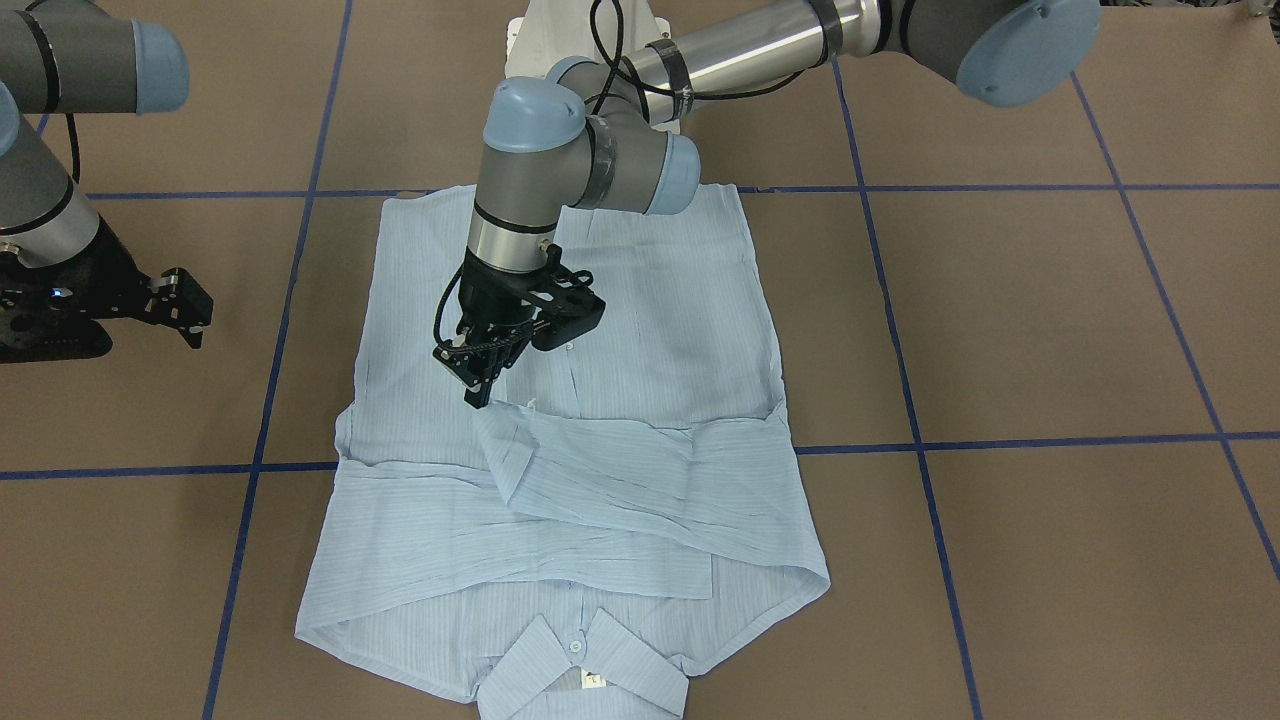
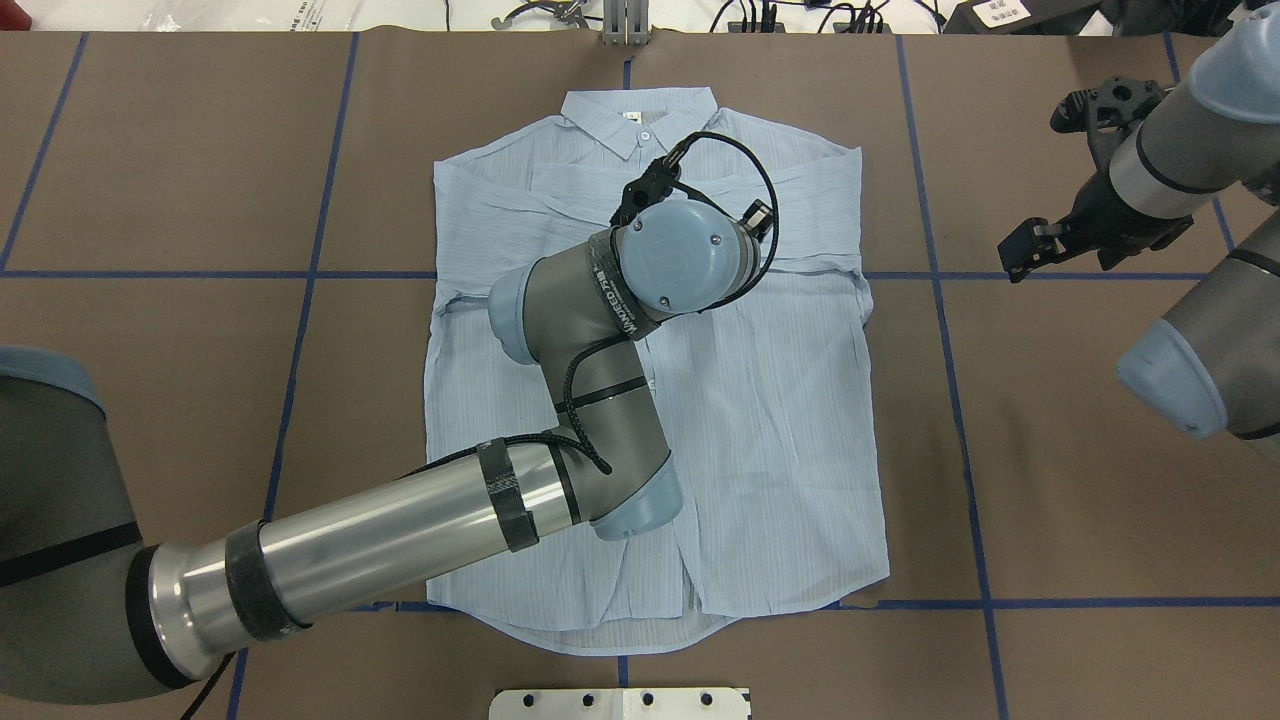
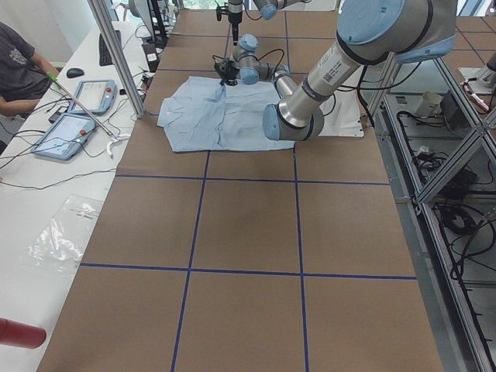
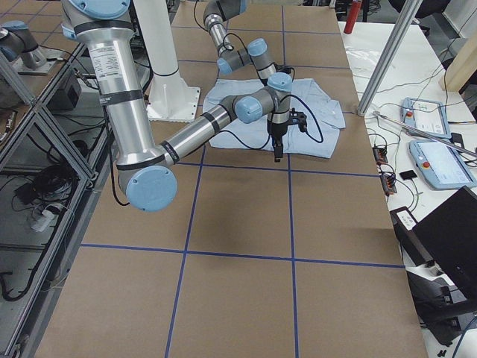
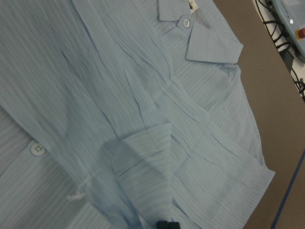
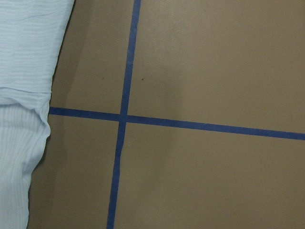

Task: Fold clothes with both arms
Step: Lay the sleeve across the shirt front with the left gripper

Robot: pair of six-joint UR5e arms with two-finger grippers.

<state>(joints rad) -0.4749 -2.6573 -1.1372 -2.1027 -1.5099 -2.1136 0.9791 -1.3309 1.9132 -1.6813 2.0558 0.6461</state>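
"Shirt (image 2: 770,420) first. Where is it lying?"

"It is lying buttoned and face up in the middle of the brown table (image 1: 1000,330). In the front view the collar (image 1: 580,650) is pointing at the bottom edge, and the sleeves are lying folded across the chest."

"And your claws?"

"My left claw (image 1: 478,385) is holding up the cuff (image 1: 505,440) end of the upper sleeve. Its fingers are pressing together, with the sleeve's cloth pinched between them. My right claw (image 1: 188,318) is hovering off the cloth at the left edge of that view, and I cannot tell whether it is open."

"What is worrying you?"

"If I am sinking lower with the fingers closed like this, I am risking shoving the cuff and rumpling the sleeve fold. I am judging this thin fabric to be sliding easily over itself. A loose thread (image 5: 78,191) is lying beside the cuff and could be catching on a fingertip. Pinching through several layers would be dragging the chest panel up with the sleeve."
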